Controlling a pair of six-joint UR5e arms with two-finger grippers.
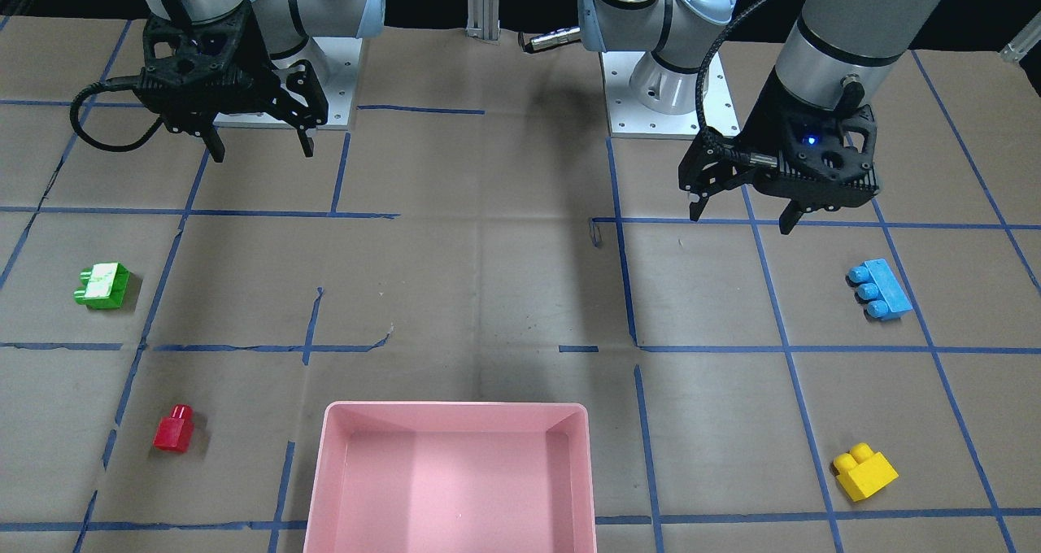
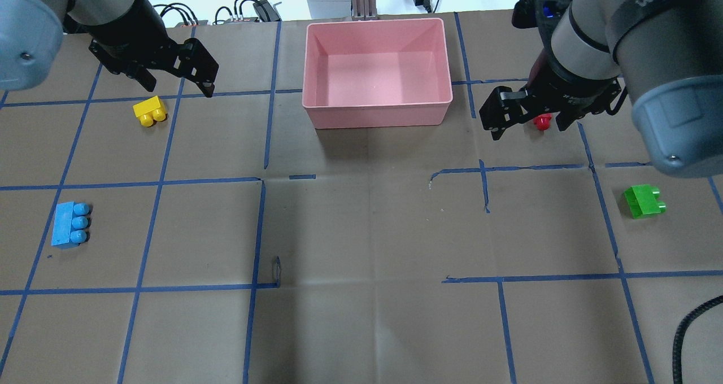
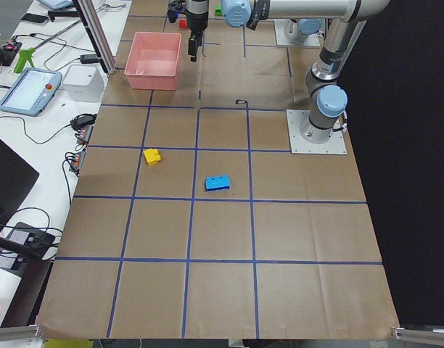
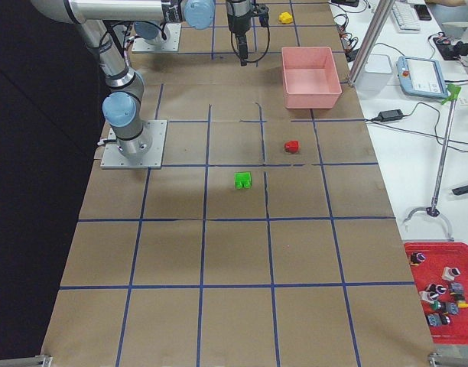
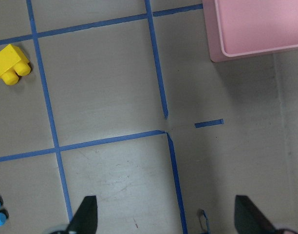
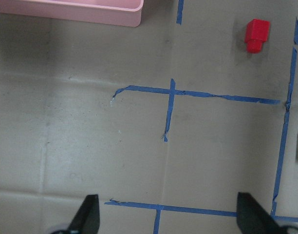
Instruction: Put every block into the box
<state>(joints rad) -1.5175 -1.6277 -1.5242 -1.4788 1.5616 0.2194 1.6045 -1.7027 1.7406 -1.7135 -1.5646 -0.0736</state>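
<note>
The box [image 2: 375, 116], a shallow pink tray, is shown empty at the middle of the table's [image 1: 488, 293] edge farthest from the robot. All four blocks are seen on the table outside it, well apart from one another: the yellow block [image 2: 149, 111] and the blue block [image 2: 69, 224] on the robot's left, the red block [image 1: 174, 429] and the green block [image 2: 644, 201] on its right. Each block appears to be laid on its side, studs pointing sideways, so a grip taken across the rounded studs is judged liable to slip or to twist the block away. A release made too near the thin rim could let a block be dropped outside. The left pincer [image 1: 740, 221] and the right pincer [image 1: 262, 154] are both held above the table, fingers pointed downward and spread wide apart with nothing between them, each raised clear of its nearest blocks.
</note>
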